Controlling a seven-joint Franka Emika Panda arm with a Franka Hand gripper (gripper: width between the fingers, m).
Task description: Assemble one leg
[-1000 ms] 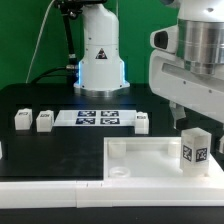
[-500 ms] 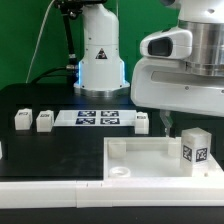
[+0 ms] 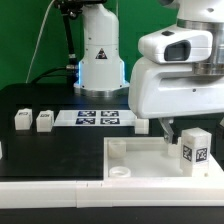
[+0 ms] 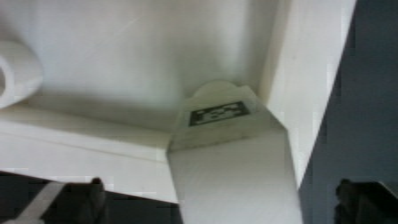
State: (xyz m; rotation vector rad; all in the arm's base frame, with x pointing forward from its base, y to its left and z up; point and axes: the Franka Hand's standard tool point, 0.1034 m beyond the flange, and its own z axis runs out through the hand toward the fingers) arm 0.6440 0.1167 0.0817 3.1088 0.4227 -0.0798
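Note:
One leg, a white post with a marker tag, stands upright on the large white panel at the exterior view's right. My gripper hangs just above it, slightly toward the exterior view's left, with most of the hand blocking the view behind. In the wrist view the leg runs up the middle with its tag showing. The gripper is open. Its dark fingertips stand wide on either side of the leg, with gaps and no contact.
Two more legs stand on the black table at the exterior view's left. The marker board lies in the middle. Another leg shows partly behind the hand. The robot base is at the back.
The hand has turned but barely moved from its place above the standing leg. The leg and the other parts have not moved.

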